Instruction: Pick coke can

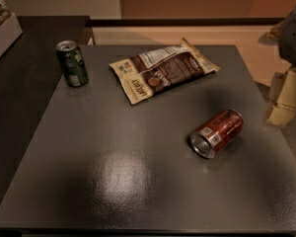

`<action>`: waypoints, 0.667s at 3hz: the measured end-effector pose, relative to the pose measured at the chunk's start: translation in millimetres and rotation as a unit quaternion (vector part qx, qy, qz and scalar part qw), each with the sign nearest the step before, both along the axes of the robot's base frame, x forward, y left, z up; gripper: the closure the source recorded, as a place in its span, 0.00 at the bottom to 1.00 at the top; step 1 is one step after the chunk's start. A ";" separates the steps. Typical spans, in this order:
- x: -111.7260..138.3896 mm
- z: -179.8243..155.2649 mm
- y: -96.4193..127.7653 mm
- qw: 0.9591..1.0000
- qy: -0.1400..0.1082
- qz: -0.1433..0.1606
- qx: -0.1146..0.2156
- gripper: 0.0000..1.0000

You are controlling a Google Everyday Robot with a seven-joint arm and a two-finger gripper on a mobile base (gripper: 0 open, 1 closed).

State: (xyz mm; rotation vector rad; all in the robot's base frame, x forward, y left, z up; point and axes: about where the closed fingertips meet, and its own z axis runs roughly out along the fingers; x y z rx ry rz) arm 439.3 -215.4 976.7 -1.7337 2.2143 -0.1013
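Note:
The coke can [217, 133] is red with silver ends and lies on its side at the right of the dark table [113, 177], one end facing the front left. My gripper [285, 97] hangs at the right edge of the view, beyond the table's right edge. It is to the right of the can and slightly farther back, clear of it and holding nothing that shows.
A dark green can [72, 63] stands upright at the table's back left. A brown and cream snack bag [160, 72] lies flat at the back middle. A second dark surface [19, 78] adjoins on the left, with a light box [0, 28] on it.

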 end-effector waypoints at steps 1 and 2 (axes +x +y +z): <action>4.5 -8.5 3.3 1.000 0.003 0.023 0.005 0.00; 11.3 -21.1 8.8 0.998 0.012 0.062 0.006 0.00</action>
